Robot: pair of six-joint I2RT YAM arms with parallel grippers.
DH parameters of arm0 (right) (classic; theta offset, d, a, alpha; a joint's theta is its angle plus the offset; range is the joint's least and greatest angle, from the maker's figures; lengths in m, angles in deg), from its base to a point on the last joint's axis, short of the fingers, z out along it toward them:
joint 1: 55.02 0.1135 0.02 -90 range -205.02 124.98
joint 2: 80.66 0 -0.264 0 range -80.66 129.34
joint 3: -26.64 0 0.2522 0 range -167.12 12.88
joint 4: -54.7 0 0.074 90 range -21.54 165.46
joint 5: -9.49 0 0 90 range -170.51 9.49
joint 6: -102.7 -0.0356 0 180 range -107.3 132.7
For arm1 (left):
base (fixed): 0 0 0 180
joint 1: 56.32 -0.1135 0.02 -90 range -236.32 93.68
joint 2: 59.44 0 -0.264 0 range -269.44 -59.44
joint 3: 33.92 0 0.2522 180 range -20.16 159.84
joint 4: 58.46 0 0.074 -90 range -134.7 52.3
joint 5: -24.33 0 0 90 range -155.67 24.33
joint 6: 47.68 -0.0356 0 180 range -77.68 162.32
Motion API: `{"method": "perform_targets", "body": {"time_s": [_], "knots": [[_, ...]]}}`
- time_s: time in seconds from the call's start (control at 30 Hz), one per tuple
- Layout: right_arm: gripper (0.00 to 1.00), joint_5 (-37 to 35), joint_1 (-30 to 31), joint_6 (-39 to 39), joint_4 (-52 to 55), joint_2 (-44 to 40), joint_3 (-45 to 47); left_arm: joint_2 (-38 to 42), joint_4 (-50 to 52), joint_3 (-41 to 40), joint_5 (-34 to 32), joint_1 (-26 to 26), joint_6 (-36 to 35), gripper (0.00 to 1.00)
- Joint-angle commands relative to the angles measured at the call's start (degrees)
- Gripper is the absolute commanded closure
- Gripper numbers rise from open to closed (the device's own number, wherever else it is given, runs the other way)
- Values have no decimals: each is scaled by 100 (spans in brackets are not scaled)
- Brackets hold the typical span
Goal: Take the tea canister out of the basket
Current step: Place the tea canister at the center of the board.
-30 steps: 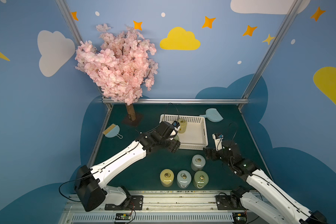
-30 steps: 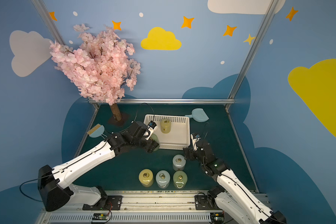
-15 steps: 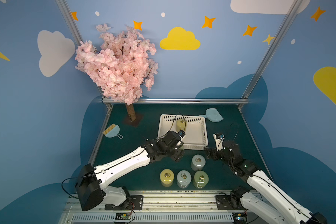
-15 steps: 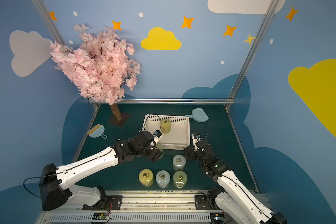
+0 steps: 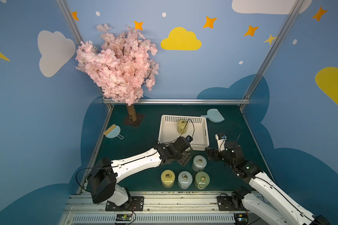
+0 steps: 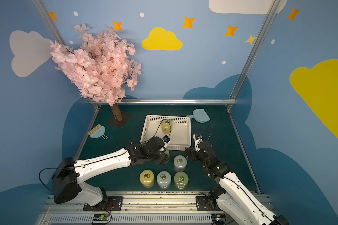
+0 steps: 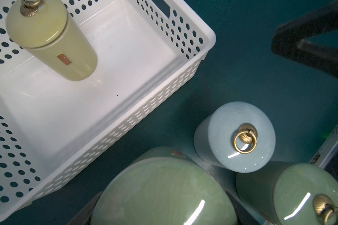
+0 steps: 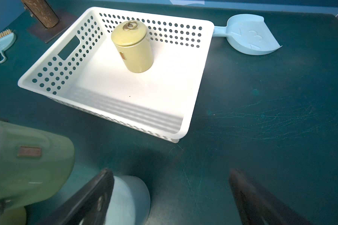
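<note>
My left gripper (image 7: 164, 216) is shut on a green tea canister (image 7: 164, 192), holding it by the body just outside the near wall of the white basket (image 7: 209, 44), beside a pale blue canister (image 7: 234, 136). In both top views the left wrist (image 5: 180, 151) covers most of that green canister (image 6: 166, 152). A yellow canister (image 5: 182, 126) (image 8: 133, 46) stands upright inside the basket (image 5: 183, 116) near its far wall. My right gripper (image 8: 170, 194) hangs open over bare mat off the basket's near right corner (image 8: 183, 132), with nothing between its fingers (image 8: 98, 196).
Several canisters stand on the mat in front: pale blue (image 5: 199, 163), yellow (image 5: 167, 178), pale blue (image 5: 184, 179), green (image 5: 202, 180). A light-blue dustpan (image 5: 214, 116) lies behind the basket, a brush (image 5: 112, 132) at the left, a tree trunk (image 5: 132, 115) at the back.
The left arm has carried the green canister from the basket's near left corner forward and right, down beside the pale blue canister. The right arm has barely moved.
</note>
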Motion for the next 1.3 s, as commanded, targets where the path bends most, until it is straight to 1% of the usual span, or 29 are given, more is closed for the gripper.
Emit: {"method": "perform_targets", "body": {"time_s": [0.0, 0.6, 1.27], "knots": [[2, -61, -22, -54, -111, -58, 57, -100, -480, 23, -125, 67, 117, 50], [2, -67, -34, -59, -117, -60, 65, -667, -479, -40, -428, 236, 244, 51], [2, -34, -44, -59, -139, -5, 74, -932, -759, -190, -211, 258, 372, 51]]}}
